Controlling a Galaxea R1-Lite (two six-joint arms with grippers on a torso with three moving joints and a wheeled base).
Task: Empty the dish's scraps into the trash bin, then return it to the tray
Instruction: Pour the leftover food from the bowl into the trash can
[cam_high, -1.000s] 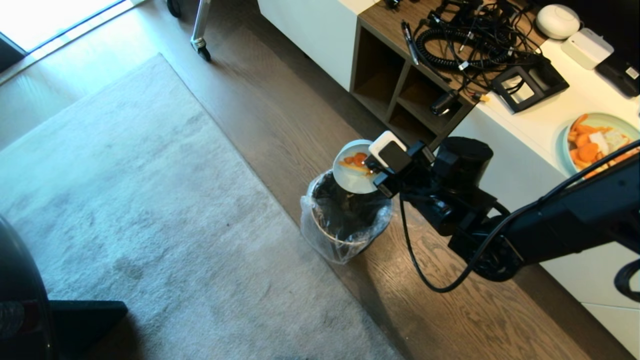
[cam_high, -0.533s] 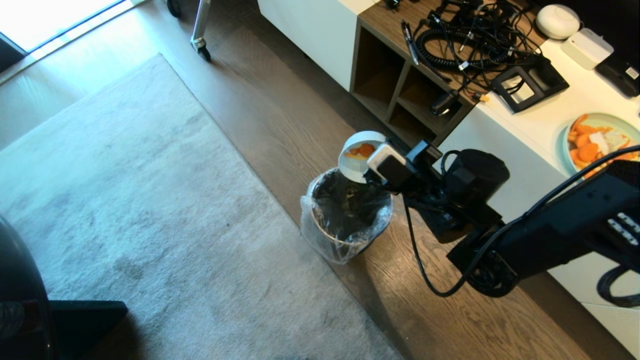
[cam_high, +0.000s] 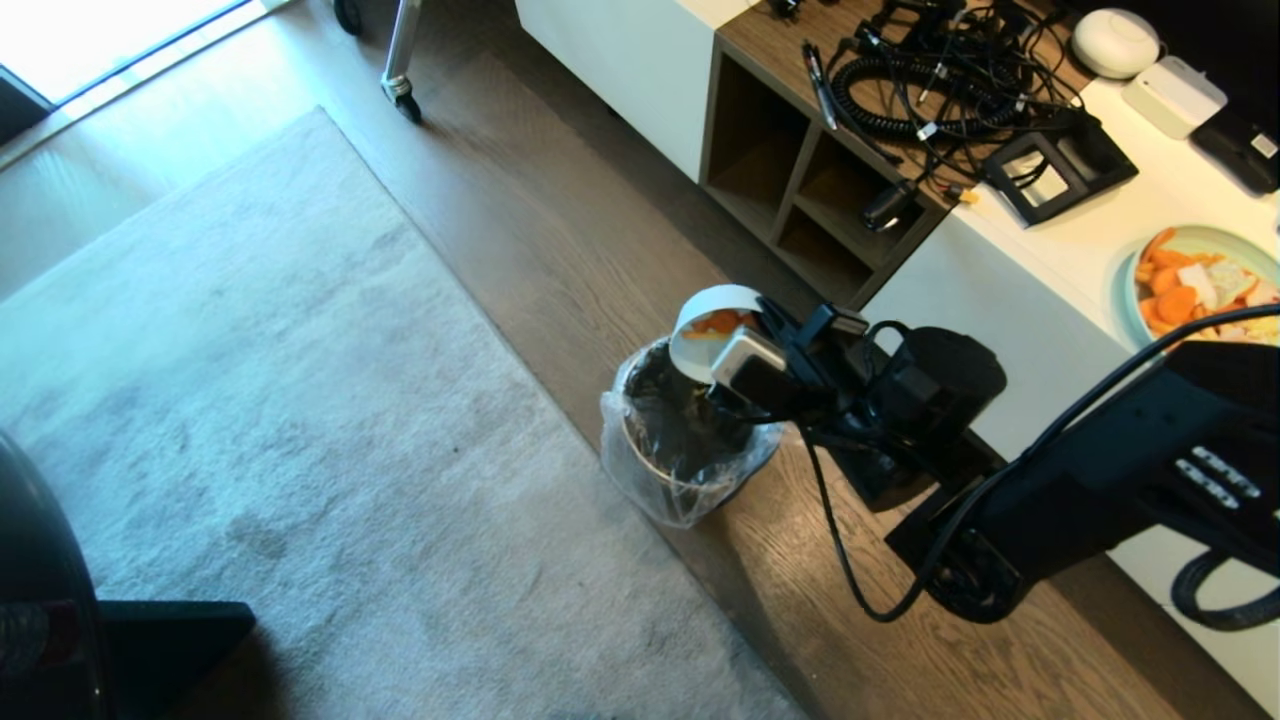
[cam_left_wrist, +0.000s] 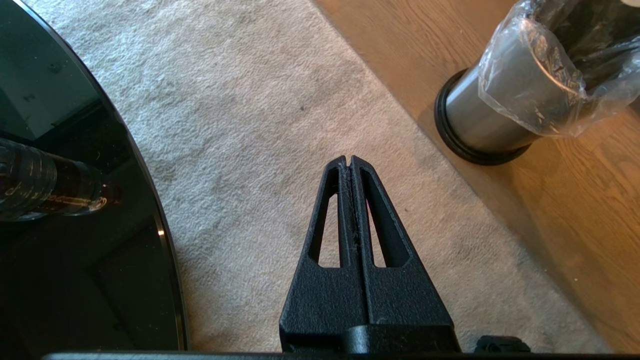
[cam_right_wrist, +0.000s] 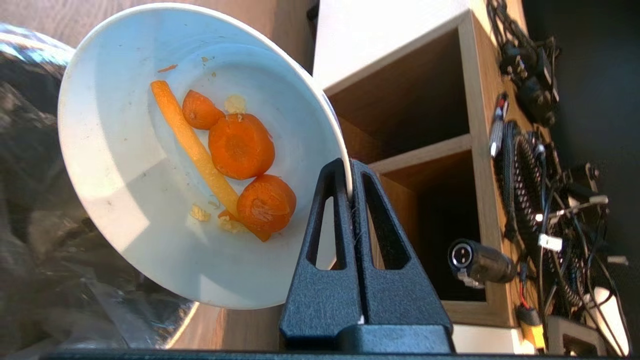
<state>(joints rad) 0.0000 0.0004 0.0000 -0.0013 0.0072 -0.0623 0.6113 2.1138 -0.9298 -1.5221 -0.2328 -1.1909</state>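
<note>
The right gripper (cam_right_wrist: 349, 172) pinches the rim of the small white bowl (cam_right_wrist: 165, 150), its jaws closed on that thin edge; we see the bowl tilted steeply over the mouth of the lined steel trash bin (cam_high: 690, 440). The carrot scraps (cam_right_wrist: 235, 160), three orange rounds, a long strip and pale crumbs, cling to the bowl's inner wall and none has dropped. We judge the main risk to be the narrow edge grip: a glazed rim could slip or twist between the jaws as the tilt steepens. A second risk is that the damp pieces stick, or slide off beside the bin's far lip onto the wooden floor (cam_high: 600, 250). The loose bag liner (cam_left_wrist: 540, 75) might also snag the bowl. The left gripper (cam_left_wrist: 351, 165) hangs shut and empty above the carpet (cam_left_wrist: 260, 100). We see no tray.
</note>
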